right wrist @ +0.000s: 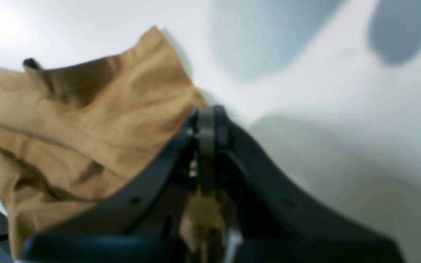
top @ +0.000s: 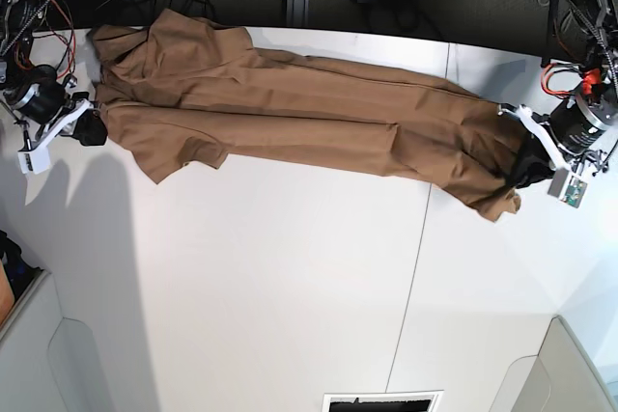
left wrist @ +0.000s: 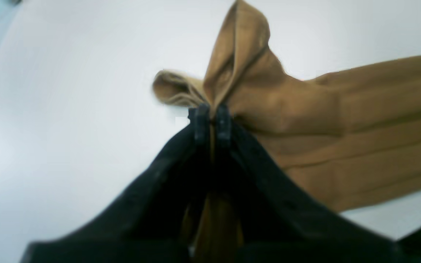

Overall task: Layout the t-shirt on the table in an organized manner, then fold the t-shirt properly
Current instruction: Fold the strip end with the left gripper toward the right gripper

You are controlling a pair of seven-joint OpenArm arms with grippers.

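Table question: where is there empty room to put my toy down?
The table is bare across the whole near half, below the t-shirt. It is crowded along the far edge, where the shirt stretches between the left gripper and the right gripper.

No readable text, label, brand, number or sign shows in any of the three views. The t-shirt (top: 290, 103) is plain tan-brown cloth with no print that can be made out. The table (top: 290, 287) is bare white with thin dark seams and carries no markings. Both wrist views are too blurred to show lettering on the gripper parts. A small green-and-white part near the arm at the base view's right edge is too small to read.
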